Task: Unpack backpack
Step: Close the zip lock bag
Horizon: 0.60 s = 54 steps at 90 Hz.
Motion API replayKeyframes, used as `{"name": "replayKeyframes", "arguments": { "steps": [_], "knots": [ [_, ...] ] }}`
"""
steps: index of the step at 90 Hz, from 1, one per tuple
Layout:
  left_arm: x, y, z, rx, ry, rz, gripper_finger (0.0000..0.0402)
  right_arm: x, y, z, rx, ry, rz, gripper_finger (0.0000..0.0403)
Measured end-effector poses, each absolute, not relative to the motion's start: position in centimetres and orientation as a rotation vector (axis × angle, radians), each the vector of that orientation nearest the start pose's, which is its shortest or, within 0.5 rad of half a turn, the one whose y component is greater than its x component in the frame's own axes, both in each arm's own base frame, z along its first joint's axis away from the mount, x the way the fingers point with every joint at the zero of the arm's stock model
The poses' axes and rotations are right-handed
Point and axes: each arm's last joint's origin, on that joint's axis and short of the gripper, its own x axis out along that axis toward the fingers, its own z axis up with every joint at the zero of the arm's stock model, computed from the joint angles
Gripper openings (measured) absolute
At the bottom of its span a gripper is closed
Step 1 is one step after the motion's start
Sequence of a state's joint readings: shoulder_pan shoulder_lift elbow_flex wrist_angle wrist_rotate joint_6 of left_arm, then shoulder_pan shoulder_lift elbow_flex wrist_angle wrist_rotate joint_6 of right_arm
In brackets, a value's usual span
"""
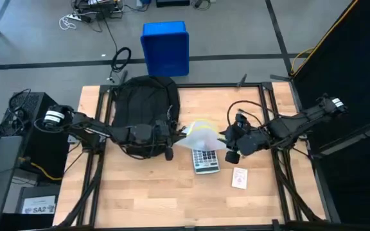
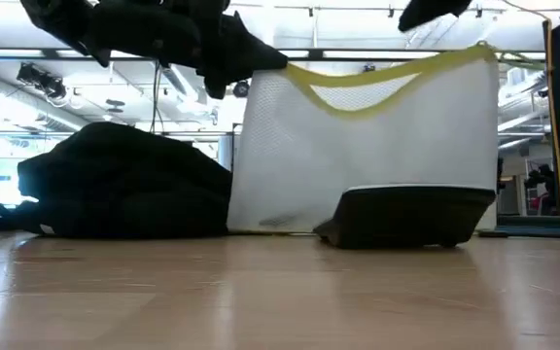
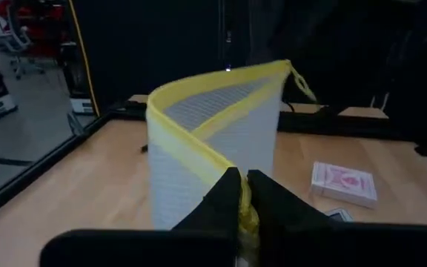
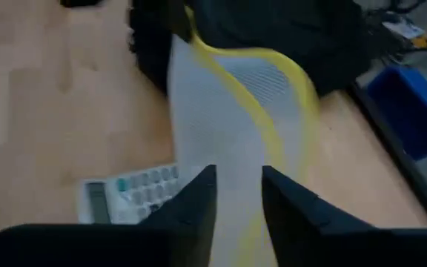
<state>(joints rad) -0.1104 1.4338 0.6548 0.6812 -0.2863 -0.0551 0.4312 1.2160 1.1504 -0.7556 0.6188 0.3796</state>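
My left pincer (image 3: 243, 194) is clamped on the yellow rim of the white mesh bag (image 1: 201, 136) at frame centre; the backpack (image 1: 144, 102) lies upper left on the desk (image 1: 146, 199). My right pincer (image 4: 237, 194), fingers apart, is clear of the bag's far edge. I should close it on the yellow rim before lifting clear of the calculator (image 1: 205, 160).

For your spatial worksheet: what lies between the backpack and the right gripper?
In the high view, a white mesh bag with yellow trim lies between the backpack and the right gripper.
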Motion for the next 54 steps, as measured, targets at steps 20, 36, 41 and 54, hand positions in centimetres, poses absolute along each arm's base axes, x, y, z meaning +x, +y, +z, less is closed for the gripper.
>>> {"name": "replayKeyframes", "arguments": {
  "steps": [20, 36, 41, 54],
  "knots": [
    [29.5, -2.4, 22.7, -0.036, 0.082, 0.194, 0.0, 23.6, 12.5, 32.8, -0.037, 0.522, -0.048, 0.0173],
    [29.5, -2.2, 22.7, -0.036, 0.082, 0.201, 0.0, 26.5, 17.9, 29.3, -0.171, 0.444, 0.161, 0.0199],
    [29.5, -2.2, 22.7, -0.037, 0.082, 0.201, 0.0, 27.2, 18.7, 27.5, -0.222, 0.488, 0.143, 0.0201],
    [29.5, -2.2, 22.7, -0.037, 0.086, 0.202, 0.0, 28.5, 18.8, 22.1, -0.287, 0.715, 0.045, 0.0199]
  ]
}}
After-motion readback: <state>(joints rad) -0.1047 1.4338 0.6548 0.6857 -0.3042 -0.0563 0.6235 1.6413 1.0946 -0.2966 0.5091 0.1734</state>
